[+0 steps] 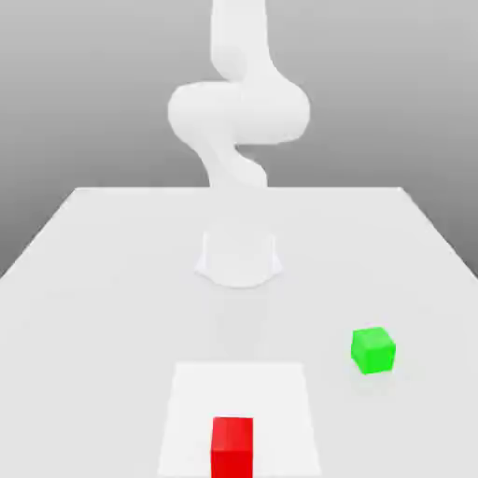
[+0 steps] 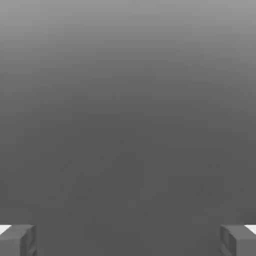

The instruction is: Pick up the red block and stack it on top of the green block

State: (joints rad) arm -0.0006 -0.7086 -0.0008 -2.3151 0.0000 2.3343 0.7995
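Zero stacked: red block (image 1: 232,448) at exterior view's 6 o'clock, green block (image 1: 373,351) at 4. Fingers (image 2: 128,241) apart, empty. Pick, place left.

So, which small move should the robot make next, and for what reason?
Probably bring the open end effector above the red block, because nothing is between its fingers and that block lies on the white square, apart from the green block.

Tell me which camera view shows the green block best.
The exterior view: the green block sits whole and unobstructed on the table there. In the hand view I can't make out any part of it.
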